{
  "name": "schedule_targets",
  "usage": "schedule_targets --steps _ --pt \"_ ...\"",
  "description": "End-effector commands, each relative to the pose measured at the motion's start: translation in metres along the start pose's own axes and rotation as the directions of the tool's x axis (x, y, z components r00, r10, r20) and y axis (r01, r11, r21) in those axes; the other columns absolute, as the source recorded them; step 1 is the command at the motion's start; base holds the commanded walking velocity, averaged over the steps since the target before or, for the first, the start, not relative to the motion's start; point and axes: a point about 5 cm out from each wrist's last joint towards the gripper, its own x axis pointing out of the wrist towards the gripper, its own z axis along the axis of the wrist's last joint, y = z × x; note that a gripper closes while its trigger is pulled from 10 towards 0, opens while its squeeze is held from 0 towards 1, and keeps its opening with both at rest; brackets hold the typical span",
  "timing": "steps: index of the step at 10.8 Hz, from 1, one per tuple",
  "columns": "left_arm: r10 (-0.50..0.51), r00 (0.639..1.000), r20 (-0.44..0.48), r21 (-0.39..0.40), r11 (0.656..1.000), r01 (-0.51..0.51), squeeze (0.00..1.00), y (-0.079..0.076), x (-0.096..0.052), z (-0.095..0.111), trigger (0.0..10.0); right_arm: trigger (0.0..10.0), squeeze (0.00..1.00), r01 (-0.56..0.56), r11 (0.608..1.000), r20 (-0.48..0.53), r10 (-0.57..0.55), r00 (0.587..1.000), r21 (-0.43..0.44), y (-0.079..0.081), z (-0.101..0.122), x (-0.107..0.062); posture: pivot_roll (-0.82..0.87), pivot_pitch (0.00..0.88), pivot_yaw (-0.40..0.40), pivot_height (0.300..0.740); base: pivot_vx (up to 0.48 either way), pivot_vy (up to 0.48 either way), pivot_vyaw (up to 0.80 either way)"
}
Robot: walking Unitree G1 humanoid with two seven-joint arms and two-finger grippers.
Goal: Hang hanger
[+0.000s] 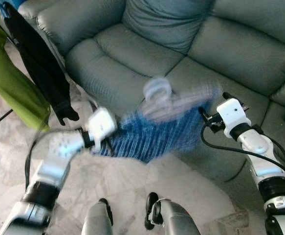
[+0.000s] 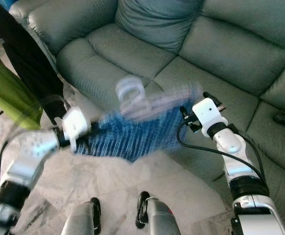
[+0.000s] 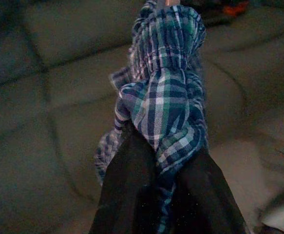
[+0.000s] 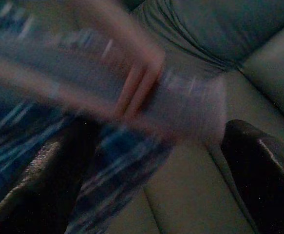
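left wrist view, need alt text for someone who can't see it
Two black fingers of the left gripper pinch bunched blue, green and white plaid shorts. Behind them, dim and out of focus, lies a grey sofa.

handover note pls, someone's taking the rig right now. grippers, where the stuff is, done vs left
Left gripper: fingers shut on a bunched fold of the plaid shorts, holding it up in front of the sofa.
Right gripper: at the shorts' other end by the hanger; its wrist view is too blurred to tell the grip.
The shorts are on the pale hanger, spread between the two arms, and blurred.
Green garment and black garment hang to the robot's left.
Done: shorts and hanger lifted off the sofa.
Left: carry it over and hook the hanger up; not yet hung.
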Motion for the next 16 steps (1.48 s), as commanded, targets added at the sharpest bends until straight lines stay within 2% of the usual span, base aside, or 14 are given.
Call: schedule_targets --steps 1,3,4,5,7,8,9,10,11,12,13,14,15,16 --pt "-0.052 0.998 0.025 0.004 0.999 0.052 0.0 -0.005 -0.001 0.007 0.0 10.0 0.0 -0.009 1.0 -0.004 0.009 1.0 -0.024 -0.001 -0.001 0.0 -0.03 0.22 -0.044 0.74 0.0 0.0 0.0" --pt "-0.105 0.994 0.038 -0.003 0.994 0.106 0.0 -0.013 -0.004 0.013 0.0 10.0 0.0 -0.025 1.0 -0.015 0.024 1.0 -0.017 0.0 -0.005 -0.001 -0.03 0.223 -0.045 0.74 0.0 0.0 0.0" --pt "-0.115 0.992 0.043 -0.001 0.993 0.115 0.0 -0.013 -0.004 0.015 0.0 3.7 0.0 -0.055 0.998 -0.021 0.056 0.998 0.03 0.003 -0.008 -0.002 -0.03 0.224 -0.045 0.74 0.0 0.0 0.0" --pt "-0.127 0.991 0.049 -0.005 0.992 0.128 0.0 -0.014 -0.006 0.02 0.0 2.2 0.0 -0.143 0.987 -0.02 0.145 0.989 0.07 0.015 -0.013 -0.005 -0.03 0.225 -0.045 0.74 0.0 0.0 0.0" --pt "-0.142 0.989 0.049 -0.003 0.99 0.142 0.0 -0.015 -0.007 0.023 0.0 4.8 0.0 -0.265 0.96 -0.038 0.269 0.963 0.086 0.031 -0.021 -0.012 -0.02 0.224 -0.045 0.74 0.0 0.0 0.0" --pt "-0.144 0.988 0.051 0.0 0.989 0.145 0.0 -0.014 -0.008 0.025 0.0 4.1 0.0 -0.289 0.954 -0.06 0.294 0.954 0.084 0.036 -0.026 -0.015 -0.02 0.225 -0.045 0.74 0.0 0.0 0.0" --pt "-0.149 0.987 0.052 0.002 0.989 0.149 0.0 -0.014 -0.008 0.027 0.0 0.0 0.0 -0.295 0.951 -0.071 0.301 0.951 0.09 0.037 -0.03 -0.017 -0.02 0.225 -0.045 0.74 0.0 0.0 0.0" --pt "-0.152 0.987 0.052 0.003 0.988 0.152 0.0 -0.015 -0.008 0.028 0.0 0.0 0.0 -0.31 0.947 -0.089 0.317 0.944 0.088 0.038 -0.034 -0.02 -0.02 0.226 -0.046 0.74 0.0 0.0 0.0" --pt "-0.154 0.987 0.045 0.005 0.988 0.154 0.0 -0.014 -0.009 0.028 0.0 1.1 0.0 -0.362 0.929 -0.086 0.368 0.926 0.08 0.041 -0.035 -0.024 -0.02 0.227 -0.046 0.74 0.0 0.0 0.0" --pt "-0.153 0.987 0.04 0.005 0.988 0.153 0.0 -0.013 -0.01 0.027 0.0 4.7 0.0 -0.367 0.929 -0.045 0.369 0.928 0.052 0.039 -0.03 -0.024 -0.02 0.227 -0.045 0.74 0.0 0.0 0.0" --pt "-0.154 0.988 0.035 -0.007 0.988 0.154 0.0 -0.014 -0.009 0.023 0.0 10.0 0.0 -0.27 0.959 0.061 0.265 0.962 0.089 0.025 -0.014 -0.016 -0.03 0.227 -0.043 0.74 0.0 0.0 0.0" --pt "-0.149 0.988 0.026 -0.009 0.989 0.149 0.0 -0.016 -0.008 0.019 0.0 10.0 1.0 -0.349 0.929 0.065 0.344 0.937 0.122 0.028 -0.013 -0.017 -0.03 0.225 -0.042 0.74 0.0 0.0 0.0" --pt "-0.135 0.99 0.027 -0.011 0.991 0.135 0.0 -0.014 -0.007 0.018 0.0 10.0 1.0 -0.401 0.907 0.062 0.396 0.916 0.13 0.03 -0.013 -0.02 -0.03 0.225 -0.042 0.74 0.0 0.0 0.0" --pt "-0.1 0.995 0.026 -0.009 0.995 0.1 0.0 -0.009 -0.008 0.016 0.0 10.0 1.0 -0.498 0.849 0.056 0.497 0.866 0.177 0.025 -0.011 -0.024 -0.03 0.225 -0.042 0.74 0.0 0.0 0.0"
